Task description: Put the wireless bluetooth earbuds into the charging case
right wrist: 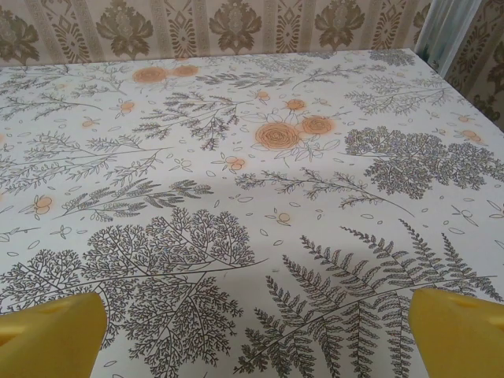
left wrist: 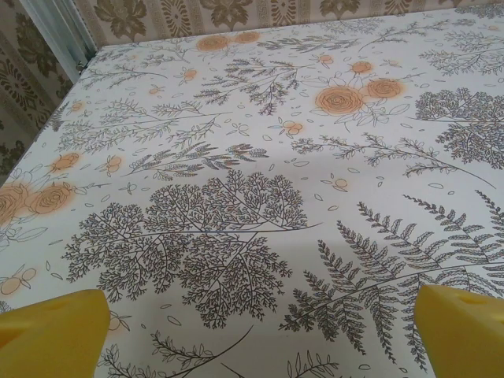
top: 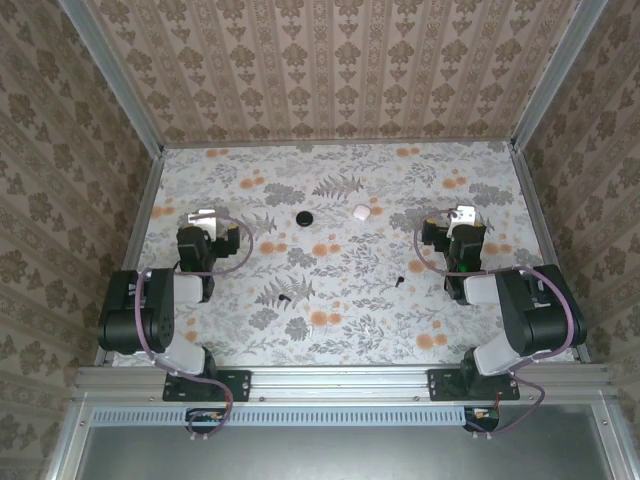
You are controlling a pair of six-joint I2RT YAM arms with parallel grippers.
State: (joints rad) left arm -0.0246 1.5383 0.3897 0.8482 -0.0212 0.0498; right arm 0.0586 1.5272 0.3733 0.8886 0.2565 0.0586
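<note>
Floral bench, nothing done yet: both earbuds lie loose, apart from the case; my left hand and right hand gape empty.

That earbud just left of the right claw is only a black speck, its shape unreadable. The claw's yellow fingers run off the bottom edge.

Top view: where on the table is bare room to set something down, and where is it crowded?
Free: the far strip behind the black disc and the charging case; the near strip before the arm bases. Crowded: the middle, where the left earbud and right earbud lie between the left gripper and right gripper.
</note>
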